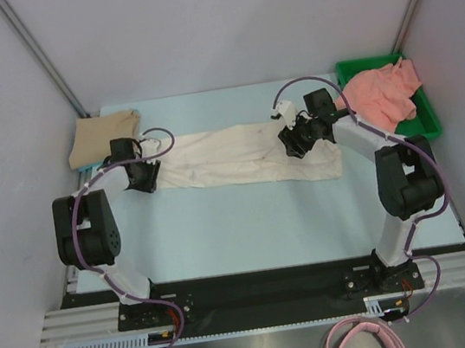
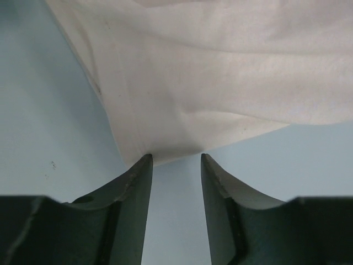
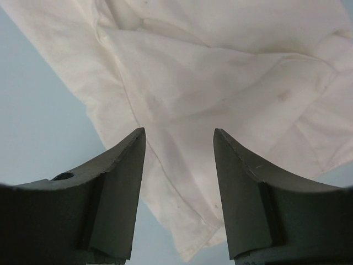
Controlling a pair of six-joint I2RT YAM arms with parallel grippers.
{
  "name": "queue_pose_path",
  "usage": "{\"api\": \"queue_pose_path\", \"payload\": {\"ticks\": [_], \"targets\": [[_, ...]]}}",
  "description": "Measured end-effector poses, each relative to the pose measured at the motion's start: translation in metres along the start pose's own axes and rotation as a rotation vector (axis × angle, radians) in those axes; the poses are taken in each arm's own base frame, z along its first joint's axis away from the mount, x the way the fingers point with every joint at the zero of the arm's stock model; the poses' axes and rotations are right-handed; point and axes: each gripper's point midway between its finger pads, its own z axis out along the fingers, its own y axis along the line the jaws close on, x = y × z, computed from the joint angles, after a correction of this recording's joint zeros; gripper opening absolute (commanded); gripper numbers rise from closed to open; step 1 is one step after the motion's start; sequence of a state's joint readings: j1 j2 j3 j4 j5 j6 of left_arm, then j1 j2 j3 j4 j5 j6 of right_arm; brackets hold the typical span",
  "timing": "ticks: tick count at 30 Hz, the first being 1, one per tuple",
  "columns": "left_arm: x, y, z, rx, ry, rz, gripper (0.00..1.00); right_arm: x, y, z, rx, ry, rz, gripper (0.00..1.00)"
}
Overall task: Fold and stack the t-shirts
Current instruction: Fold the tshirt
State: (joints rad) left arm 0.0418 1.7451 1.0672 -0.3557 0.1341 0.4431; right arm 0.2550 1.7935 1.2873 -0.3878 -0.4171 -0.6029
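We see the cream-white shirt [image 1: 247, 156] stretched along the counter [image 1: 223, 228]. Our left fingers [image 2: 132, 187] and right fingers [image 3: 124, 171] stand released at it.

The black left arm [image 1: 85, 229] and black right arm [image 1: 406, 176] fold at the elbows, reaching inward. The left gripper [image 2: 175, 158] and right gripper [image 3: 179, 133] have their jaws parted.

Top view high overhead, facing down; wrist views close, sharing cream shirt [image 1: 239, 157].

A spread shirt [image 1: 247, 156] is lying across the table [image 1: 249, 224]. A folded shirt [image 1: 105, 139] is sitting behind its left end; a crumpled shirt [image 1: 382, 92] is resting in the tray [image 1: 429, 123], far right.
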Motion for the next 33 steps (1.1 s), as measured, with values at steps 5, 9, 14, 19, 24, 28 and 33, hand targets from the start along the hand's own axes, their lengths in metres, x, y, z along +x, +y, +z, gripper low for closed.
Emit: {"api": "queue_pose_path", "payload": {"ticks": [5,9,14,19,24,28,33], "targets": [[-0.001,0.002,-0.002,-0.015,-0.022,-0.017,0.48,-0.005,0.004,0.001,-0.01,-0.008,-0.01,0.58],[-0.009,0.011,-0.003,-0.027,-0.034,-0.042,0.43,-0.007,0.004,0.001,-0.012,-0.01,-0.013,0.58],[-0.014,0.029,0.006,-0.044,-0.035,-0.084,0.42,-0.007,0.003,0.003,-0.017,-0.009,-0.013,0.58],[0.0,0.029,0.019,0.013,0.008,-0.126,0.34,-0.006,0.006,0.004,-0.028,-0.004,-0.009,0.58],[-0.005,0.028,0.021,0.071,-0.005,-0.16,0.0,-0.005,0.007,0.004,-0.031,-0.001,-0.009,0.57],[-0.003,0.026,0.019,0.08,-0.013,-0.168,0.0,-0.004,0.007,0.006,-0.033,0.002,-0.008,0.57],[0.009,0.016,0.006,0.083,-0.004,-0.179,0.0,0.001,0.009,0.016,-0.053,0.026,-0.016,0.57]]}}
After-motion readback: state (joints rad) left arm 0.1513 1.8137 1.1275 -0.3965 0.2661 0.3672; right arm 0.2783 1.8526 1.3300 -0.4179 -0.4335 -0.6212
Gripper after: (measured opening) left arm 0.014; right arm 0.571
